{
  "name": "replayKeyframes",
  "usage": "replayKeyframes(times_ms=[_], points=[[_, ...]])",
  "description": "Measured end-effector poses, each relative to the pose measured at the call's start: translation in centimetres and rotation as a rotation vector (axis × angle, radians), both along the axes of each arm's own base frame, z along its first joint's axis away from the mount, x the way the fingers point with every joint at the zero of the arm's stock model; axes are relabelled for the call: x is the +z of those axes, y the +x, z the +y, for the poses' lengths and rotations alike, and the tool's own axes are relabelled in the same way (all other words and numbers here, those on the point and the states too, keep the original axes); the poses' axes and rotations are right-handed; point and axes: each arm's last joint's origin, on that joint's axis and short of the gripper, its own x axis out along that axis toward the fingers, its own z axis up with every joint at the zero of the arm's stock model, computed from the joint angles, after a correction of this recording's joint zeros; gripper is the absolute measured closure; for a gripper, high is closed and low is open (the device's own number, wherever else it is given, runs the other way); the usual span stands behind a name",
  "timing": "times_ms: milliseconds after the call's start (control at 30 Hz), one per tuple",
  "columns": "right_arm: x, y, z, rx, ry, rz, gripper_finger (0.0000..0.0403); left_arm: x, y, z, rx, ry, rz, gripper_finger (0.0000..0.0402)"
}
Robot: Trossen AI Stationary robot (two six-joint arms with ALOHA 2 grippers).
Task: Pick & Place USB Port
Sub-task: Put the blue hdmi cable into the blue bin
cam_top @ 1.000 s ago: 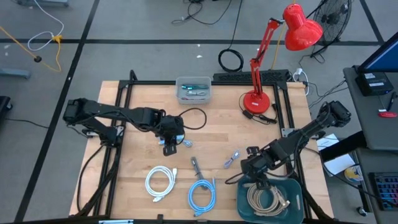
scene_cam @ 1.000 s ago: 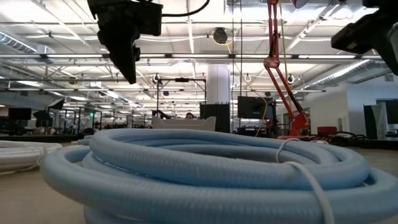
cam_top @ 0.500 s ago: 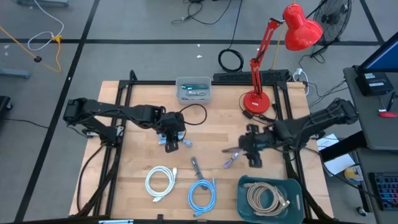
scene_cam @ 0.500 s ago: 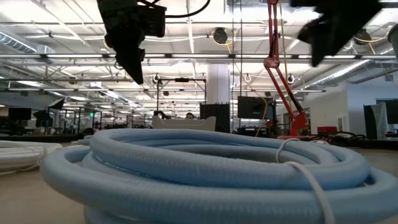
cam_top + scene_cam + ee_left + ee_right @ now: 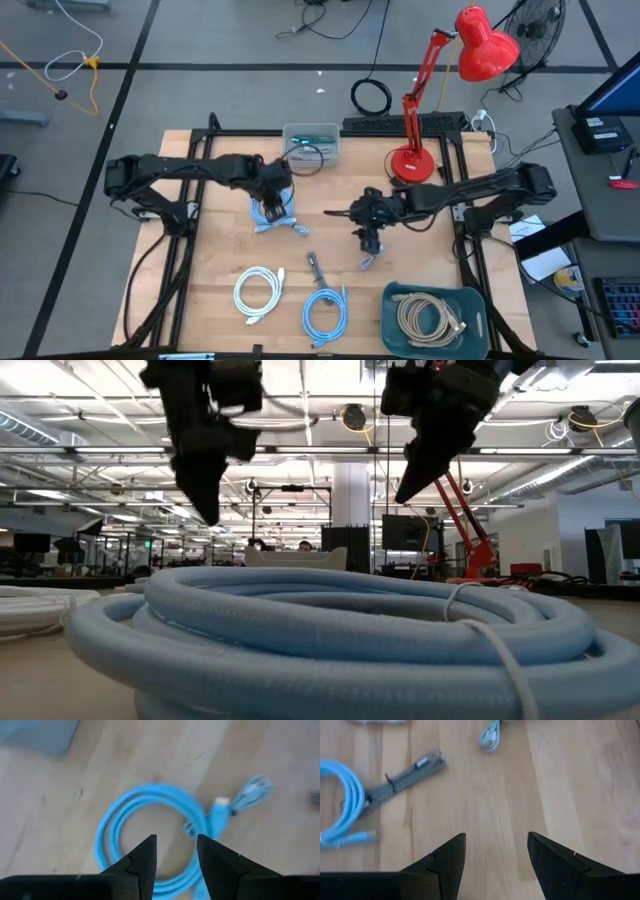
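Observation:
A light-blue USB cable coil [image 5: 270, 214] lies flat on the wooden table, its connector [image 5: 220, 813] beside the loop. My left gripper [image 5: 273, 196] hangs just above it, pointing steeply down; in the left wrist view its fingers [image 5: 175, 840] stand open over the coil's loop [image 5: 150, 805], clear of it. My right gripper [image 5: 364, 222] hovers open over bare wood at mid-table [image 5: 495, 840]. A grey braided cable [image 5: 405, 772] lies ahead of it. In the low view both grippers [image 5: 207, 500] [image 5: 412, 480] hang well above the table.
A small cable bundle [image 5: 366, 262], the braided cable [image 5: 314, 268], a white coil [image 5: 258, 292] and a blue coil [image 5: 325, 310] lie toward the near edge. A green bin [image 5: 470, 300] holding beige cable is near right. A grey bin [image 5: 311, 143] and a red lamp [image 5: 412, 160] stand at the far side.
My right gripper has swung from above the green bin toward the far edge and then left to mid-table, staying open. My left gripper has moved a little toward the far edge, uncovering the light-blue coil, which lies still.

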Motion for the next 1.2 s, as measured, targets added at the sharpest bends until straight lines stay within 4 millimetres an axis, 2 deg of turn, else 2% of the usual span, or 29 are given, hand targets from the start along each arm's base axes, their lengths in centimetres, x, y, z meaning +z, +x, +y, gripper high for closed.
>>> replayKeyframes(times_ms=[133, 300, 633, 967, 1200], points=[[0.0, 0.7, 0.1, -0.022, 0.016, -0.051, 0.0195, -3.2, -1.5, 1.5, -0.007, -0.109, 0.011, 0.0257], [0.4, 1.2, -0.1, -0.123, -0.002, -0.124, 0.0195, -5.8, -2.5, 1.1, -0.129, -0.193, -0.013, 0.0256], [0.7, 1.2, -0.2, -0.164, 0.010, -0.150, 0.0195, -6.2, -0.7, -1.2, -0.253, -0.119, -0.139, 0.0256], [0.7, 1.2, -0.1, -0.196, 0.040, -0.152, 0.0195, -8.5, -0.1, -3.1, -0.318, -0.156, -0.020, 0.0256], [0.7, 1.2, -0.1, -0.223, 0.065, -0.153, 0.0195, -9.3, 0.1, -3.4, -0.315, -0.142, 0.012, 0.0257]])
